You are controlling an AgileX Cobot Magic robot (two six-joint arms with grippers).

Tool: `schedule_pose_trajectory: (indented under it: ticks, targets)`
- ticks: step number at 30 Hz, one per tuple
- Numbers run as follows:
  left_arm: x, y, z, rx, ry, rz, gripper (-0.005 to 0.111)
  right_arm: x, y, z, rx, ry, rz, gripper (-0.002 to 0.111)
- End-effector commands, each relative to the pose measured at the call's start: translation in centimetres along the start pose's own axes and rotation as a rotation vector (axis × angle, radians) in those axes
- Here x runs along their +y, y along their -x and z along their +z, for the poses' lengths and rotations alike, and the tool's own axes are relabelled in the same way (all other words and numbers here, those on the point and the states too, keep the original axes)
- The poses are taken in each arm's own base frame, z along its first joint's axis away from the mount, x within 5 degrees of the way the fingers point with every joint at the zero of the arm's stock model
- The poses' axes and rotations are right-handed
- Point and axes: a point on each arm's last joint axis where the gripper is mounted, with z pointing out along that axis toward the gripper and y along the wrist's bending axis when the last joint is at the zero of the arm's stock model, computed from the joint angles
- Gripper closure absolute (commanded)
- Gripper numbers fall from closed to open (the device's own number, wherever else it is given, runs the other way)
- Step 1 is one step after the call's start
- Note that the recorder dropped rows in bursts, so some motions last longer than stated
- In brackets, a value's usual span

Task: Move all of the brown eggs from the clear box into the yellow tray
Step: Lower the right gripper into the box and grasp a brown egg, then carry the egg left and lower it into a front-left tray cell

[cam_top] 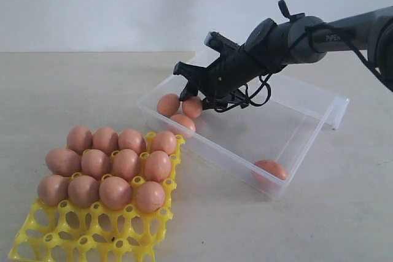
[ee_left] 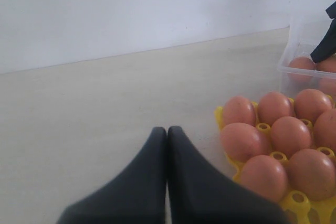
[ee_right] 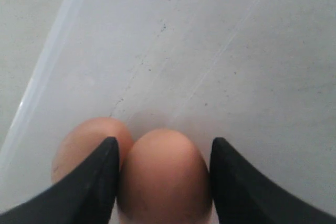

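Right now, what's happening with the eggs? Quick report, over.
Right gripper open astride one brown egg in clear box. Left gripper shut, near yellow tray. Neighbouring egg crowds it.

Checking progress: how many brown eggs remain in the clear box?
4. Three brown eggs cluster in the clear box's left corner at the right end effector; one lies alone near-right. The arm may hide others.
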Motion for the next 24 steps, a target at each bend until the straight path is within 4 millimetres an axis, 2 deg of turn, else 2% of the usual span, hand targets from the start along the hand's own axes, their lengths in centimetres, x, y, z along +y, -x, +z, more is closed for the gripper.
schedule_pose_trajectory:
  ticks: [1, 4, 8, 12, 20, 24]
  targets:
    - [0.0, 0.0, 0.0, -0.008, -0.006, 0.005, 0.111, -0.2, -0.4, 0.3, 0.034, 0.000, -0.005, 0.098]
    - [0.0, 0.0, 0.0, -0.008, -0.006, 0.005, 0.111, -0.2, -0.3, 0.3, 0.022, -0.002, -0.032, 0.108]
    - [0.0, 0.0, 0.0, -0.008, -0.006, 0.005, 0.111, 0.1, 0.4, -0.3, -0.048, -0.012, -0.047, 0.109]
    - [0.0, 0.0, 0.0, -0.008, -0.006, 0.005, 0.111, 0.9, 0.7, -1.5, -0.085, -0.046, -0.147, 0.109]
    - [0.0, 0.0, 0.0, -0.008, -0.006, 0.005, 0.111, 1.4, -1.2, -4.9, -0.179, -0.113, -0.249, 0.109]
    - [0.0, 0.0, 0.0, -0.008, -0.006, 0.005, 0.111, 1.6, -3.2, -6.8, -0.222, -0.143, -0.348, 0.109]
